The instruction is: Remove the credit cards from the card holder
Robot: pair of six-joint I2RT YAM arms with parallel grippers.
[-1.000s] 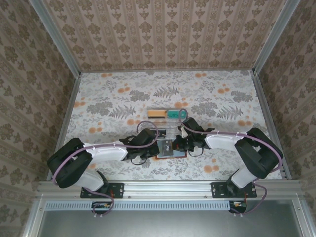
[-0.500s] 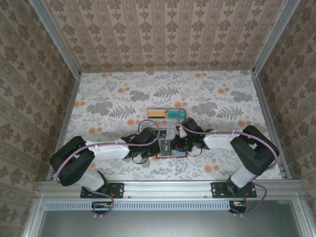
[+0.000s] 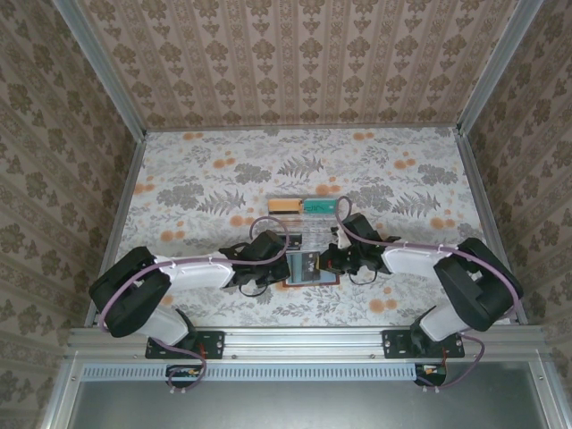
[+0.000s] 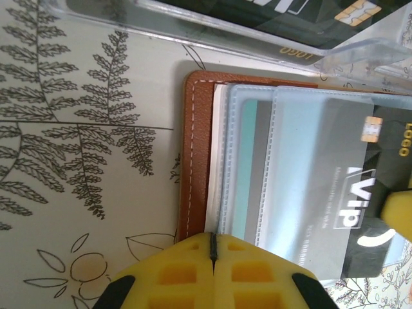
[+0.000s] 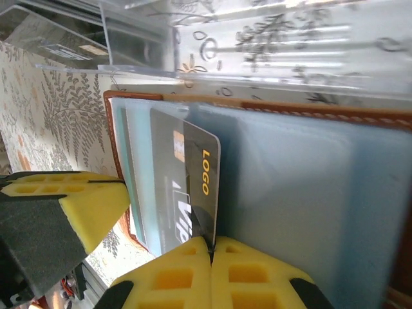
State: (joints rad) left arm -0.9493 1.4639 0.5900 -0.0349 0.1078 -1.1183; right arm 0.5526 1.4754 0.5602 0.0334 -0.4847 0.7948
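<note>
The card holder [image 3: 327, 279] lies open near the table's front edge, brown rim [image 4: 196, 154] around grey-blue pockets [image 5: 290, 193]. A black credit card [image 5: 193, 174] marked VIP and LOGO sticks partly out of a pocket [image 4: 360, 193]. My right gripper [image 5: 211, 241] is shut on that card's edge, at the holder's right side [image 3: 323, 262]. My left gripper [image 4: 214, 239] is shut on the holder's left edge, pinching the pocket layers [image 3: 284, 266]. An orange card [image 3: 284, 206] and a teal card [image 3: 317, 205] lie in the back compartments of the clear tray.
A clear plastic compartment tray [image 3: 308, 234] stands just behind the holder, touching its far edge, with another black card [image 4: 257, 13] inside. Patterned walls close in the table at the back and on both sides.
My right gripper has closed on the black card and the right arm has drawn back a little to the right. The left arm has held still.
</note>
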